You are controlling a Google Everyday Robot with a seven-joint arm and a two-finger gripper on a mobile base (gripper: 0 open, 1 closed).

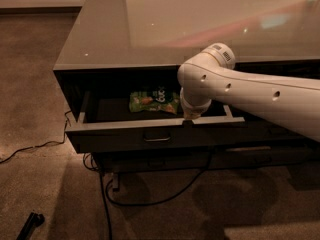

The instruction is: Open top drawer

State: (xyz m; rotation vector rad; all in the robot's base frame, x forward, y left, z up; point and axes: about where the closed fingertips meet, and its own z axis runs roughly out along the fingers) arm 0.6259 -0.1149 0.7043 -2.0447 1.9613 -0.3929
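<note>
View: camera view, the only one.
Top drawer [115, 134]: pulled out from under the glossy cabinet top [100, 39]. Its dark front faces the camera, with a grey rim along the upper edge and a small metal pull [157, 138] at centre.
Drawer contents: one green snack bag [154, 102] lying flat on the drawer floor, towards the back, left of my wrist.
Arm [260, 94]: white, enters from the right, bends at the joint above the drawer and drops into the opening.
Gripper [192, 115]: at the drawer's front rim, a little right of the pull and near the bag's right end, mostly hidden under my wrist.
Gripper state: together; cannot tell whether it touches the rim.
Below the drawer: a slimmer dark front [250, 151], closed.
Floor: brown carpet [40, 84]. A black cable [150, 200] loops under the cabinet. A small dark object [30, 225] lies at bottom left, not identifiable.
</note>
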